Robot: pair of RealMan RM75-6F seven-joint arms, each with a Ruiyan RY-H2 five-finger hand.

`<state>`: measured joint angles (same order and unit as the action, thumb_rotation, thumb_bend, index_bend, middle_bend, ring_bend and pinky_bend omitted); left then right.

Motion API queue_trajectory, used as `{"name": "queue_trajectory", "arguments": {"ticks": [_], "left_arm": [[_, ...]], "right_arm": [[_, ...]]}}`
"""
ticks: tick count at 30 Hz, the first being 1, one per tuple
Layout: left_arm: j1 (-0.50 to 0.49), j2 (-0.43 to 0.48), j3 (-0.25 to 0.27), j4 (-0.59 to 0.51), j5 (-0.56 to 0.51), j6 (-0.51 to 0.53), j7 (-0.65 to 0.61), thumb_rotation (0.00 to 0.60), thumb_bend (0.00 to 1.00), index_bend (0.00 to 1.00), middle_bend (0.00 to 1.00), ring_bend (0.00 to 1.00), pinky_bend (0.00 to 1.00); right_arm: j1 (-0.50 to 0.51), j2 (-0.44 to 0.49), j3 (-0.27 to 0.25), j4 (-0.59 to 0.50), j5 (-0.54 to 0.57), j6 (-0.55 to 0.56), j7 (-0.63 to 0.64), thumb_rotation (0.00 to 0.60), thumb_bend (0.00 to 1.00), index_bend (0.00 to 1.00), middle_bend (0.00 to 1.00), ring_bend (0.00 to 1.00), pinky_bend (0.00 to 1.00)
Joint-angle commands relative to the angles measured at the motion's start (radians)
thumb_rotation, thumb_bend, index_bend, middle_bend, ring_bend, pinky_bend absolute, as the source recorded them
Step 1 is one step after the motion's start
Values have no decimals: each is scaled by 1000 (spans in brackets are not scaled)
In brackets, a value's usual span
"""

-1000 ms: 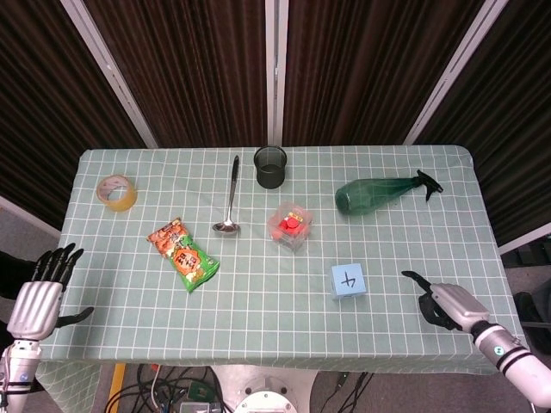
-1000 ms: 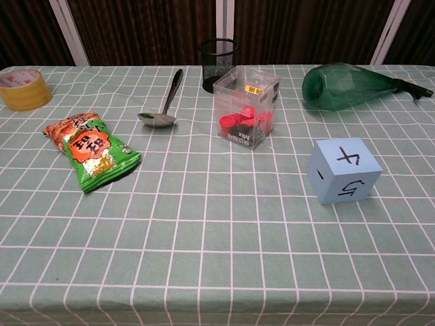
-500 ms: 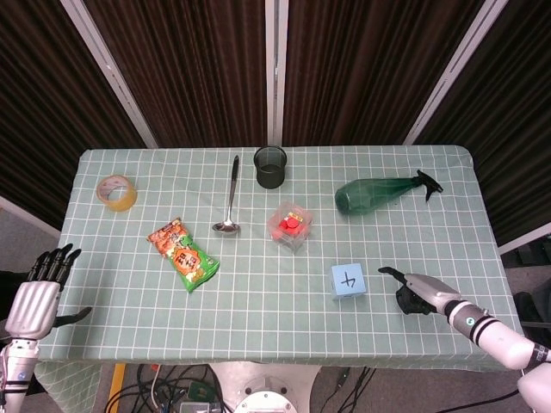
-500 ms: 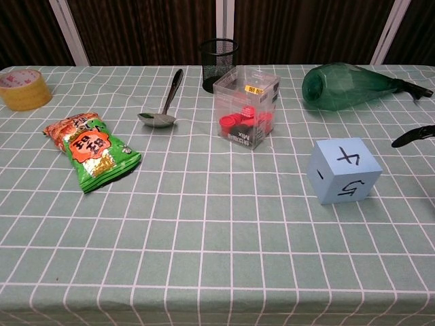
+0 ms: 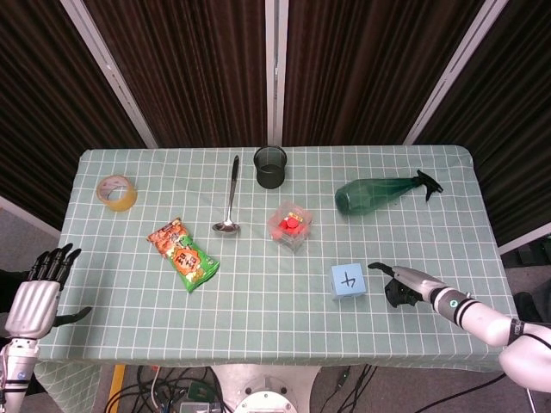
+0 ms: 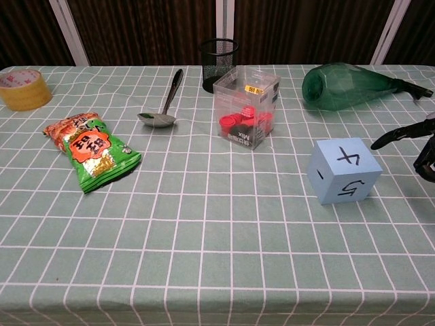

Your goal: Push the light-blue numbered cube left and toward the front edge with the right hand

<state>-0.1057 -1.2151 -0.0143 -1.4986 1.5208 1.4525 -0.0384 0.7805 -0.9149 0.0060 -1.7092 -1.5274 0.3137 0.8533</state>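
A: Currently, where does the cube [image 5: 348, 280] lie relative to the right hand [image 5: 405, 285]?

B: On the table [image 5: 258, 318], just to the left of that hand and apart from it. In the head view one finger [image 5: 379, 268] points toward the cube's right side; the other fingers are curled beneath the palm. The hand holds nothing.

A: Does the chest view confirm this?

B: Yes. The hand [image 6: 418, 146] enters at the right edge, with a gap between fingertip and cube [image 6: 343, 170].

A: Position of the cube among other items?

B: On the table's right half, in front of the bottle [image 5: 384, 193] and to the right of the box [image 5: 290, 225].

A: Left hand [image 5: 39, 294]?

B: Off the table's left side, fingers extended and apart, empty.
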Motion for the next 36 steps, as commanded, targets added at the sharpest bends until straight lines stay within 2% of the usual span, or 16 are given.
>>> {"name": "queue_trajectory", "arguments": {"ticks": [1,16,23,36], "left_arm": [[0,1,0,-1,0,0,1,600,0,35,0,0,28],[-1,5,1,1,-2,-3,-7,600,0,35,0,0,28],[1,12,2,2,-8,-6,-18,600,0,35,0,0,29],[4,19,3,17,-18,-13,-56,600,0,35,0,0,28]], "right_arm": [[17,-5,-6,-3,-19,-12,25,600,1000,0,932,811,721],[100,-2,-19,-24,-40,-27,58,600,1000,0,932,812,722],[161,-2,-9,-47,-6,-93,23,600,1000,0,932,811,722],[288,-7,85,-40,149,-292,-44,600,1000,0,932,811,722]]}}
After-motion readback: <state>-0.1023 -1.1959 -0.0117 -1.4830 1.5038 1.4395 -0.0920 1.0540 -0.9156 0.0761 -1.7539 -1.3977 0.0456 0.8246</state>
